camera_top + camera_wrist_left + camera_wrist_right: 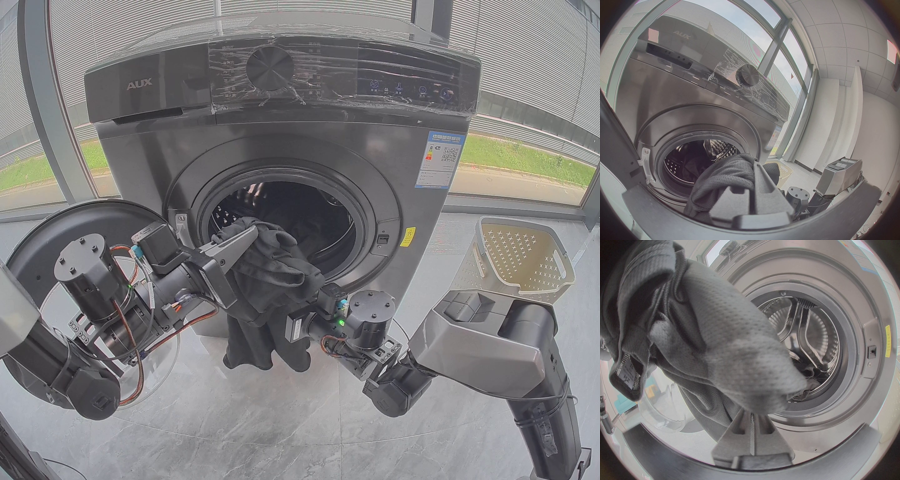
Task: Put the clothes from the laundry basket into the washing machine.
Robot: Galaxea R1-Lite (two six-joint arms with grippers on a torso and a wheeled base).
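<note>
A dark grey mesh garment point(275, 269) hangs in front of the open washing machine point(400, 187), its top bunched at the lower rim of the drum opening point(331, 219) and its tail dangling toward the floor. My left gripper point(247, 239) is shut on its upper left part, and the cloth drapes over the fingers point(767, 187). My right gripper point(752, 416) is shut on the garment point(725, 343) from below right, just before the drum. More dark clothes point(804, 372) lie inside the drum. The white laundry basket point(525, 256) stands on the floor at the right.
The machine's round door point(94, 219) stands swung open at the left, behind my left arm. Grey marble floor point(250, 425) lies in front. Windows surround the machine on both sides.
</note>
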